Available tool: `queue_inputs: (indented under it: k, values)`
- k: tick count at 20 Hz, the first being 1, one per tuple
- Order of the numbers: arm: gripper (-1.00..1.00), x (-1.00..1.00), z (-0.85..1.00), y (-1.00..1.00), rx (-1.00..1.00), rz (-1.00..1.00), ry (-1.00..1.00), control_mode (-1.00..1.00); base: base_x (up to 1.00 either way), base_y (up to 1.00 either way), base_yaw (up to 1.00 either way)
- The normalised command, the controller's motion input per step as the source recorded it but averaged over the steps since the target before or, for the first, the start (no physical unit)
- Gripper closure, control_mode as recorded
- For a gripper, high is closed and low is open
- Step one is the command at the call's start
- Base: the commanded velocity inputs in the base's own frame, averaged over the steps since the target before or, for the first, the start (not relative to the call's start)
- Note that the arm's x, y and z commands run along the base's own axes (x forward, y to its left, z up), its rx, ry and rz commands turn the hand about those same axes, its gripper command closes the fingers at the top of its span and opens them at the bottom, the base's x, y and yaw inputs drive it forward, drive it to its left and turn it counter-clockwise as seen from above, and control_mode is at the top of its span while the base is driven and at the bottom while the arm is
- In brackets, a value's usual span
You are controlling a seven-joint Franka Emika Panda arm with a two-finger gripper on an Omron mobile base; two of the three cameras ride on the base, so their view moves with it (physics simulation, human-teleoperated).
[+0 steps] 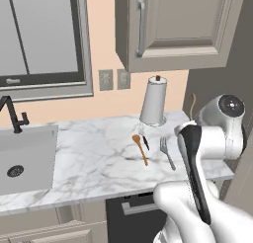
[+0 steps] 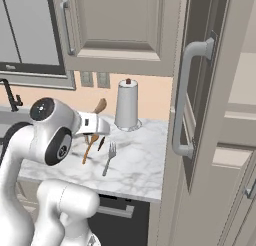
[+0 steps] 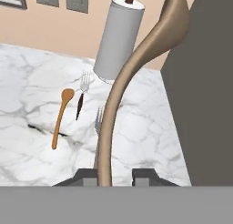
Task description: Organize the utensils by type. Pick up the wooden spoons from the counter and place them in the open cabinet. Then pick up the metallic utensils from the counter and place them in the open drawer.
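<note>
The gripper (image 3: pixel 110 175) is clamped on the handle of a pale wooden spoon (image 3: pixel 136 68), held up off the counter (image 1: pixel 94 153) with its bowl pointing toward the wall. So the first step is in hand: wooden spoons go to the open cabinet (image 2: pixel 200 115), whose door with the bar handle stands on the right.

Next it needs to swing the spoon right and up, past that door's edge, and onto a shelf.

On the marble lie an orange-brown wooden spoon (image 1: pixel 140 148), a silver fork (image 1: pixel 167 152) to its right, and a black-handled small fork (image 3: pixel 81 98) between them, farther back by the paper towel roll (image 1: pixel 154 104).
</note>
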Motion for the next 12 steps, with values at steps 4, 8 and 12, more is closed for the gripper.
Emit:
queue_inputs:
  k: [4, 8, 12]
  values:
    - [1.0, -0.94, 0.93, 0.38, 0.0, 0.06, 0.0, -1.0, 0.0, 0.0, 0.0]
    - [1.0, -0.64, 0.25, 0.68, 0.04, 0.05, 0.04, -1.0, 0.0, 0.0, 0.0]
    - [1.0, -0.56, -0.23, 0.55, 0.15, 0.11, 0.03, -1.0, 0.0, 0.0, 0.0]
